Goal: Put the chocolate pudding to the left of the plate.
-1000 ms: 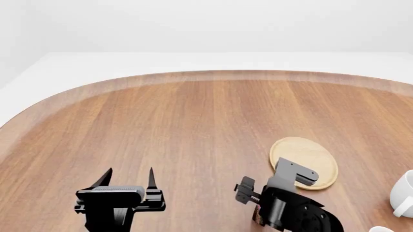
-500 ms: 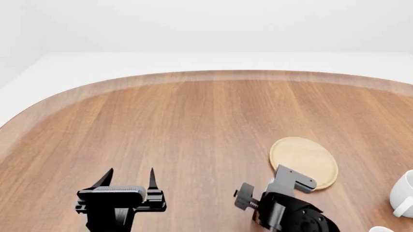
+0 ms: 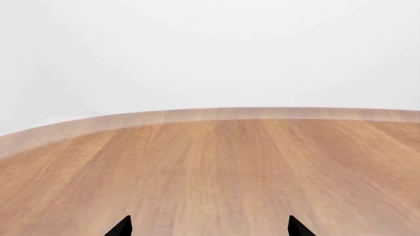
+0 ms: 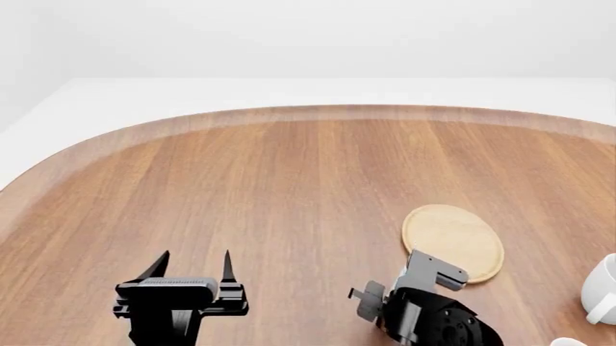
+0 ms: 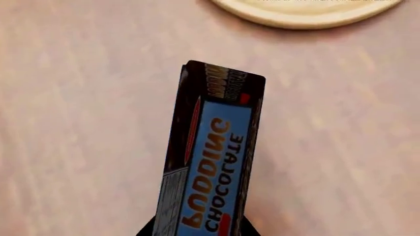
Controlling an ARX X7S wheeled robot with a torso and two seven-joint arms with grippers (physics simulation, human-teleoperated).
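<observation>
In the right wrist view the chocolate pudding box (image 5: 213,157) is held edge-up between my right gripper's fingers (image 5: 196,231), its light blue edge with "CHOCOLATE PUDDING" print facing the camera, above the wooden table. The plate (image 5: 308,12) lies just past the box's far end. In the head view the plate (image 4: 454,238) is a tan disc, and my right gripper (image 4: 405,310) hangs just near and left of it; the box is hidden under the arm there. My left gripper (image 4: 192,263) is open and empty at the front left, its tips showing in the left wrist view (image 3: 210,228).
A white mug (image 4: 602,290) stands at the right edge of the head view, right of the plate. The round wooden table's (image 4: 288,180) rim curves round the far side, with white floor beyond.
My right gripper has turned and drawn slightly back toward me, uncovering the plate's near-left rim. The left arm has not moved.
</observation>
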